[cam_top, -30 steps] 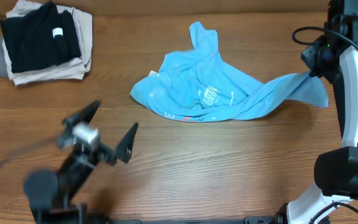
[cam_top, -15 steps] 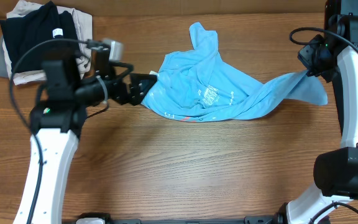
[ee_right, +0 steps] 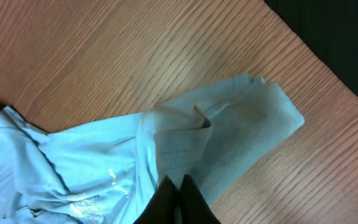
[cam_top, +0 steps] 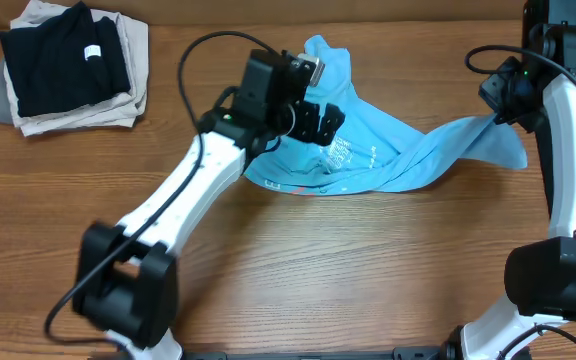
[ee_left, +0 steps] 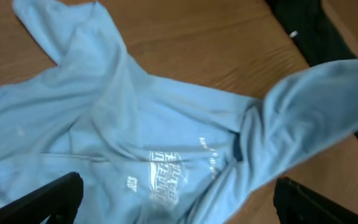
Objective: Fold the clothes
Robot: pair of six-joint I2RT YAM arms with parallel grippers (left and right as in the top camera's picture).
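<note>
The light sky-blue T-shirt [cam_top: 368,150] lies crumpled at the table's far middle, small white print facing up. It also shows in the left wrist view [ee_left: 135,137] and the right wrist view [ee_right: 104,162]. My left gripper [cam_top: 318,118] hovers open above the shirt's left half; its two fingers stand wide apart over the white print [ee_left: 166,180]. My right gripper [cam_top: 498,112] is shut on the shirt's right end and holds that end raised and stretched to the right, with the cloth pinched between its fingers [ee_right: 180,186].
A stack of folded clothes [cam_top: 68,65], black on beige, sits at the far left corner. A black cloth lying on the table shows in the right wrist view [ee_right: 347,43].
My left arm has swung from the front left across the table and now hangs open over the shirt. My right gripper has held still with the shirt's end.
</note>
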